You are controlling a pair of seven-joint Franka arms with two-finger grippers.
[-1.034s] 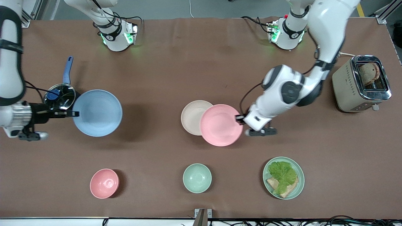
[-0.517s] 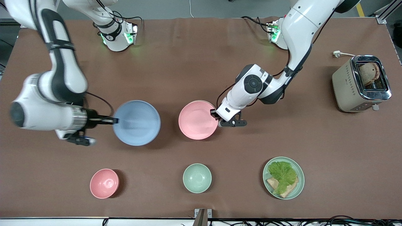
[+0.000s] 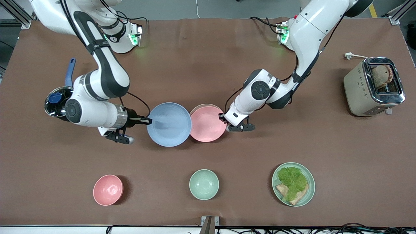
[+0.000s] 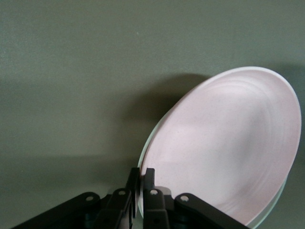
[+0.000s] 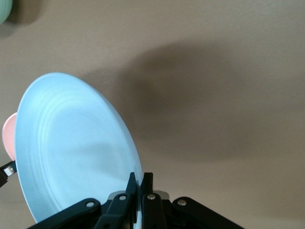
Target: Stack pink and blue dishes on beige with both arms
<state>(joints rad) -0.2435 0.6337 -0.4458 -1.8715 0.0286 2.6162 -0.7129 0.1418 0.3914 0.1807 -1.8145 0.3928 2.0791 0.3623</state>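
Front view: one pink dish [image 3: 208,124] on one beige plate [image 3: 202,106], pinched by left end effector [image 3: 222,117]; right end effector [image 3: 148,121] grips one blue dish [image 3: 168,124] beside it.

Probably a robotics lab: brown-covered table [image 3: 208,58], aluminium frame posts [image 3: 398,13], loose cables [image 3: 325,230], staged toaster [image 3: 373,86].

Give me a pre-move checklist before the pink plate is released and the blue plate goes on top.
1. Left gripper clamped on the round pale pink matte plate: ok, rim pinched.
2. Pink plate over the round cream-beige plate: ok, only a beige sliver shows.
3. Pink plate seated flat on beige: cannot tell.
4. Right gripper clamped on the round light blue matte plate: ok.
5. Blue plate centred over the stack: not ok, its rim overlaps only the pink plate's edge.
6. Left gripper out of the blue plate's path: not ok, it holds the pink rim.
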